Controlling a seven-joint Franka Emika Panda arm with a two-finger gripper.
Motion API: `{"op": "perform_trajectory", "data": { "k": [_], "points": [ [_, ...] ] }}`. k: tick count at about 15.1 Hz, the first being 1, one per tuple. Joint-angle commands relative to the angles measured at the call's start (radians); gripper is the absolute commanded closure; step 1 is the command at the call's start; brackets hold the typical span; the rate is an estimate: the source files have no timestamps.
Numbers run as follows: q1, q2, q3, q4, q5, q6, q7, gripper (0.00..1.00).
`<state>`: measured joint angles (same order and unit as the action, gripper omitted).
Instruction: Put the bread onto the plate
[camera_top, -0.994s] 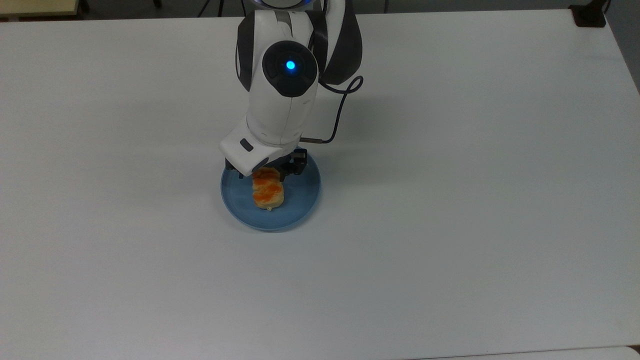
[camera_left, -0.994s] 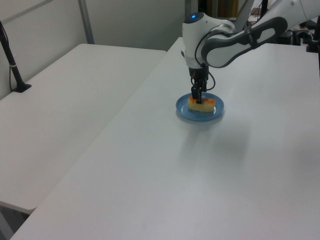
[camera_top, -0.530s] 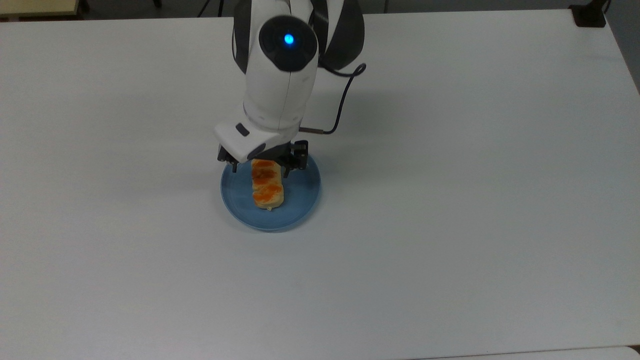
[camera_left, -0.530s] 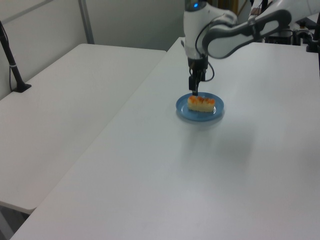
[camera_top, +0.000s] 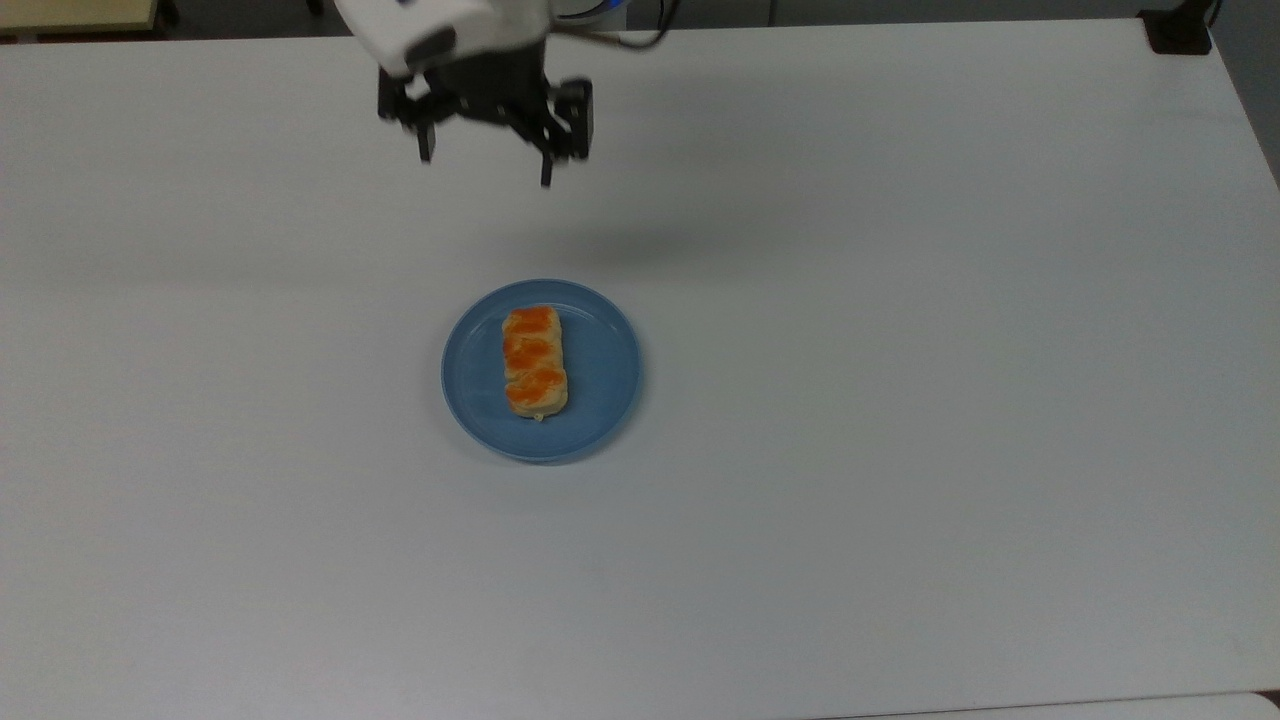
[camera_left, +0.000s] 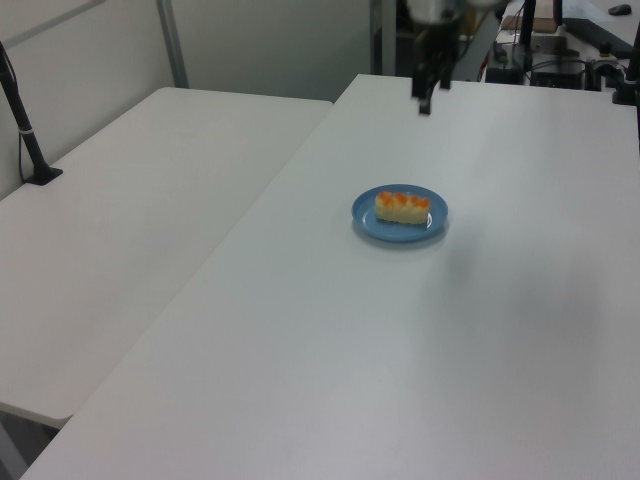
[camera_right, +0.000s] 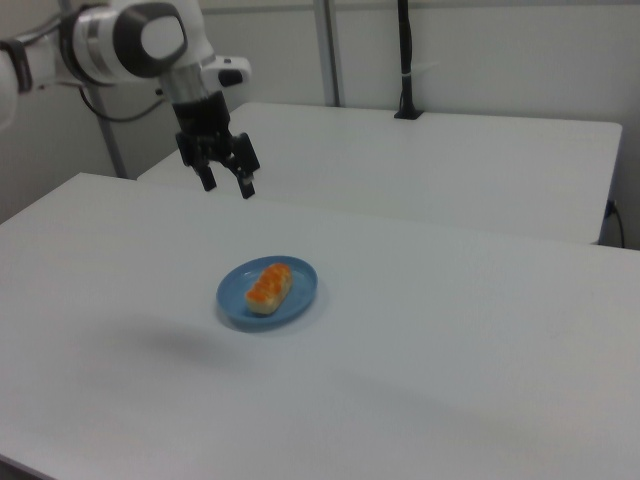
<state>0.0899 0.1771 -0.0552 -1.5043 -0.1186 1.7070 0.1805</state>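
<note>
The bread, a pale-yellow loaf with orange glazed patches, lies flat in the middle of the round blue plate on the white table. My gripper hangs open and empty, high above the table and well clear of the plate. In the top view it is toward the top edge; in the right view it is up and to the left of the plate. In the left view the gripper hangs above the far part of the table.
A second white table stands beside this one. A black post rises from it. A dark object sits at the top right corner of the top view.
My gripper has let go of the bread and risen far away from the plate, toward the top of the top view. The bread stays on the plate.
</note>
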Motion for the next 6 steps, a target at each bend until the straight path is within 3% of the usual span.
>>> {"op": "perform_trajectory", "data": {
  "k": [1, 6],
  "points": [
    [-0.03, -0.122, 0.005, -0.051, 0.059, -0.091, -0.074, 0.0],
    [-0.032, -0.142, -0.008, -0.048, 0.063, -0.145, -0.124, 0.0]
  ]
}}
